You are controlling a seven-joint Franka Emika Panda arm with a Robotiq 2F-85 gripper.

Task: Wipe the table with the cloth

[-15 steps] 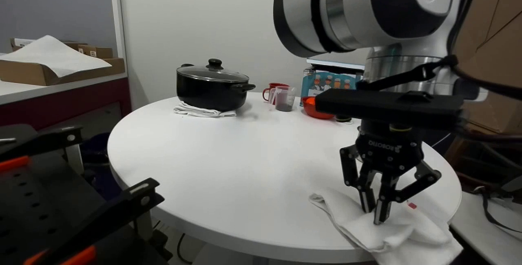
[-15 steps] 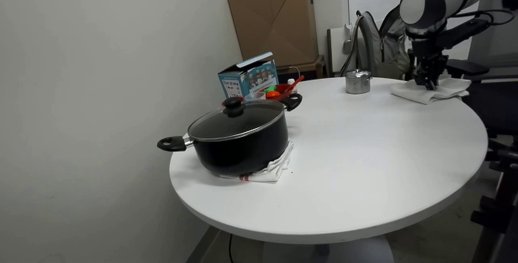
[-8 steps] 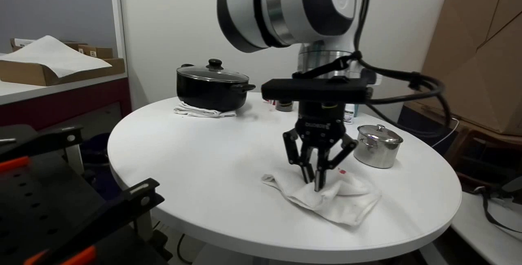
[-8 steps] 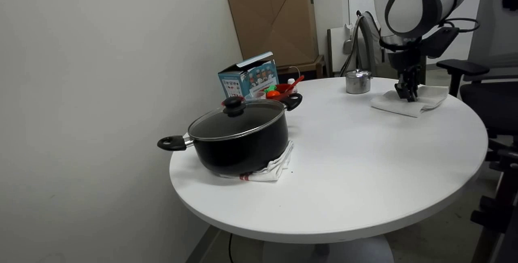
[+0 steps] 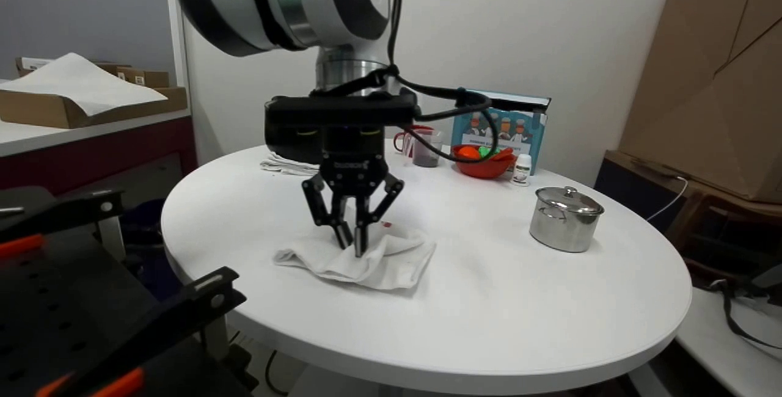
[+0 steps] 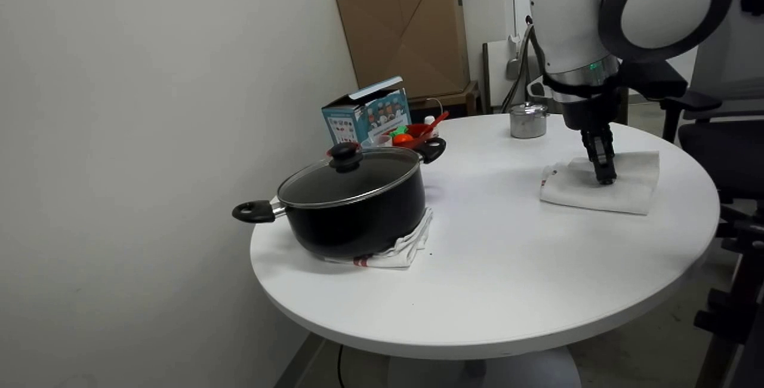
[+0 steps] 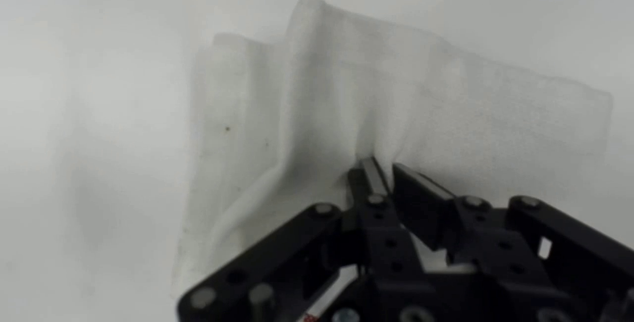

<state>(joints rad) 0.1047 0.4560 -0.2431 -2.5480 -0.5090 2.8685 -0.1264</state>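
The white cloth (image 5: 394,262) lies spread and creased on the round white table (image 5: 519,324); it also shows in an exterior view (image 6: 573,191) with small red marks at its edge. My gripper (image 5: 352,249) points down over the middle of the cloth, low against the table. In the wrist view my gripper (image 7: 382,166) is shut on a bunched fold of the cloth (image 7: 485,129), with creases running from between the fingertips. A few small dark specks show on the cloth there. Part of the cloth under the gripper is hidden.
A black lidded pot (image 6: 358,227) stands on a folded cloth (image 6: 400,255) by the wall. A steel pot (image 5: 565,223) stands on the table. A red bowl (image 5: 486,168), small bottle (image 5: 521,171), clear cup (image 5: 426,149) and blue box (image 5: 528,131) stand at the back.
My gripper has dragged the cloth from the table's edge across the top, leftward in one exterior picture and nearer the camera in another. The cloth has turned somewhat; the gripper stayed shut on it.
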